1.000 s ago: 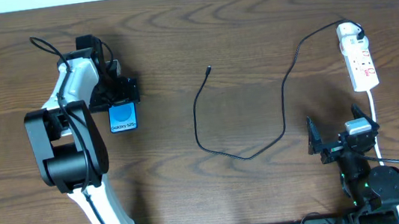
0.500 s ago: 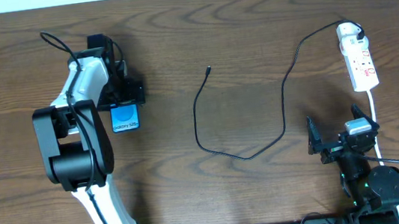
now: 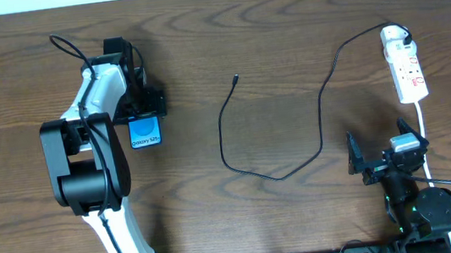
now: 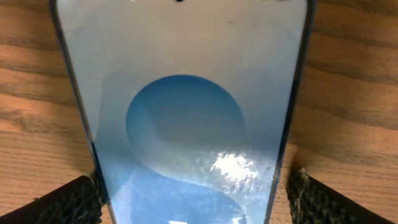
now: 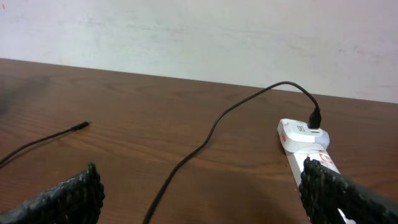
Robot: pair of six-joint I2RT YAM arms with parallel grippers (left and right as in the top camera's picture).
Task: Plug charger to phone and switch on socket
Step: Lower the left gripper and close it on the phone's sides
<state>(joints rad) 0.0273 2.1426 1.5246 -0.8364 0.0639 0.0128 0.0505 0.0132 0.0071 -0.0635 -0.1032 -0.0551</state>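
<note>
The phone [image 3: 144, 134] lies flat on the table at the left, blue screen up. In the left wrist view the phone [image 4: 186, 112] fills the frame. My left gripper [image 3: 142, 115] [image 4: 199, 202] is open and straddles its middle; the left pad looks to touch its edge, the right pad stands a little off. The charger [image 3: 276, 178] curves across the middle. Its free tip [image 3: 236, 78] [image 5: 81, 126] rests on the wood and its plug [image 3: 402, 36] [image 5: 315, 118] sits in the socket [image 3: 406, 67] [image 5: 305, 140]. My right gripper [image 3: 379, 147] [image 5: 202, 193] hangs open over bare table, near the socket.
The socket's white cord [image 3: 426, 146] runs down past my right arm towards the front edge. The table's far edge meets a white wall [image 5: 199, 31]. My left arm's body [image 3: 85, 168] stands over the table's left side.
My left arm has shifted slightly right, and the phone has moved a little right with it. The jaws have narrowed slightly around the phone. The right arm has stayed still.
</note>
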